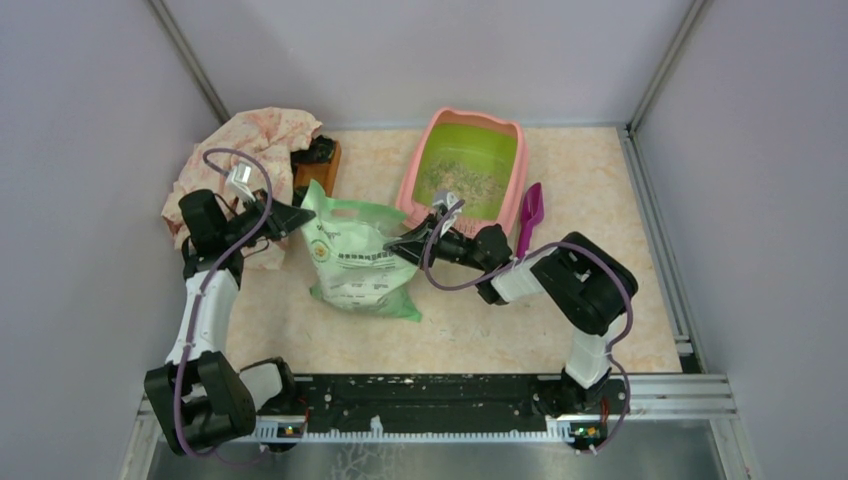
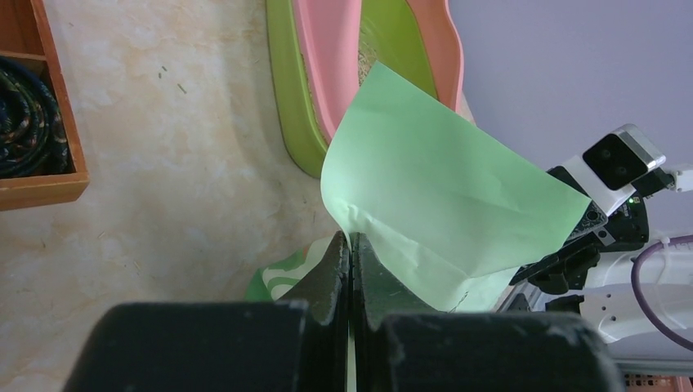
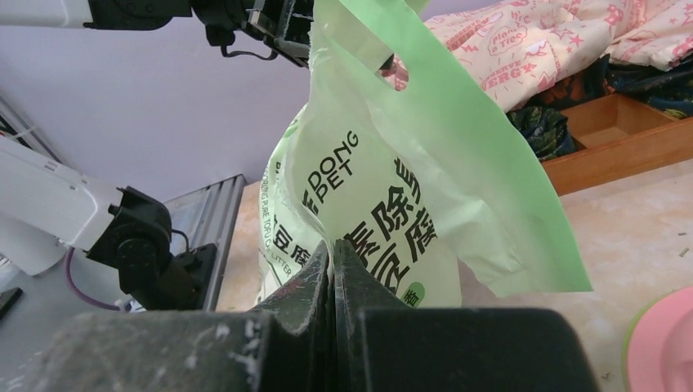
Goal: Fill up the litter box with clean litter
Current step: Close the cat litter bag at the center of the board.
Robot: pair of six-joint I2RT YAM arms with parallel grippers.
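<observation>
The left pincer (image 1: 298,214) is pressed together on the bag (image 1: 360,255) at its 10 o'clock corner. The right pincer (image 1: 405,243) is pinching the bag's edge at 3 o'clock. Each wrist view shows green film caught between closed fingers. Two grips set apart across the top probably serve to stretch the mouth and steady the floppy film, so the bag can be tipped without folding over. Its lower part seems to rest on the table (image 1: 600,170).

The box (image 1: 517,170) sits at 1 o'clock from the bag, just beside it and within tipping reach. It has a rounded pink rim and a lime-green inside. The litter (image 1: 462,182) in it is a thin, patchy scatter of pale granules with green floor showing around it, so I judge the filling far from done. A scoop (image 1: 530,215) lies at the box's 3 o'clock.
</observation>
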